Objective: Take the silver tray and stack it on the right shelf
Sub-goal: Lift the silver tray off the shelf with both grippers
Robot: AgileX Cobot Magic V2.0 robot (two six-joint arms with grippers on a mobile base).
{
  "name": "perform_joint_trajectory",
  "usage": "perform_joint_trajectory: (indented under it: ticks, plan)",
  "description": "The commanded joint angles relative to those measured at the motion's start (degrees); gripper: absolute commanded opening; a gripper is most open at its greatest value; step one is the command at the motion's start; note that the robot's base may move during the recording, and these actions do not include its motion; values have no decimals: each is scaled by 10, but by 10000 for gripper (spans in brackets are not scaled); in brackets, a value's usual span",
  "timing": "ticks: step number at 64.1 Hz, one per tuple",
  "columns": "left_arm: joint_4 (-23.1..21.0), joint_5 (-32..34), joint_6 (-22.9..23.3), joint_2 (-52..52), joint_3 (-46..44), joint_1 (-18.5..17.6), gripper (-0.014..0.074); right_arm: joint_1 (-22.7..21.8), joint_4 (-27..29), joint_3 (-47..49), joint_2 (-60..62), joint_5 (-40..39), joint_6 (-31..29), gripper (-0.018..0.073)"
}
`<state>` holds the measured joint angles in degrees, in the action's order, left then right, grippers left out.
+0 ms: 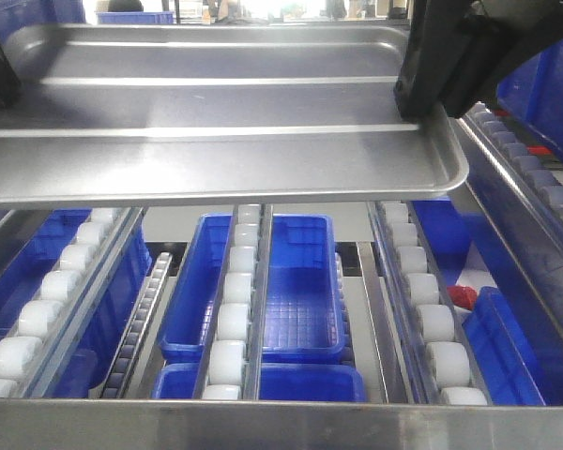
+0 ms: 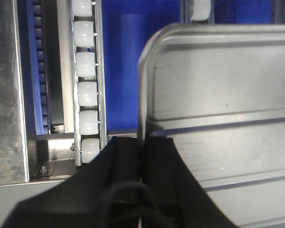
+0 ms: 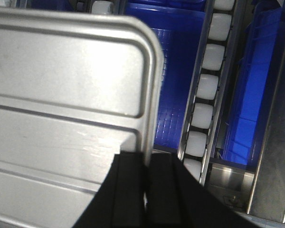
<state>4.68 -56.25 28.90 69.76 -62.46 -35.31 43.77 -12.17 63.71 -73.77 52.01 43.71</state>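
The right shelf (image 1: 263, 424), a steel roller rack whose brushed front bar runs along 6 o'clock of the front view, takes up the lower half of that view. The silver tray (image 1: 216, 103) hangs above it, filling the band from 9 through 12 to 3 o'clock, roughly level and clear of the rails. Blue bins (image 1: 300, 291) show through the gaps of the rack around the centre. The right gripper (image 1: 420, 105) sits at 2 o'clock, and its wrist view shows its 2 black fingers (image 3: 128, 190) closed over the tray's rolled rim, 1 on either side. The left gripper (image 2: 141, 145) pinches the opposite short rim the same way, at 10 o'clock in the front view. Pale rollers (image 1: 233, 319) line the rails below. The step in hand looks like the carry, with the tray lifted and not yet set down. The next move likely calls for both arms to lower together, holding the tray level so it meets the rollers squarely, and only then to let go.
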Motion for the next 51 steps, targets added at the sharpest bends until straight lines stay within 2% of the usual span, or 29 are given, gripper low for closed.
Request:
perform_joint_trajectory:
  ticks: [1,51]
  plan:
    - [36,-1,0,-13,-18,-1,-94,-3,-31,13,18,0,-11,56]
    - [36,-2,0,-13,-18,-1,-94,-3,-31,13,18,8,-11,56]
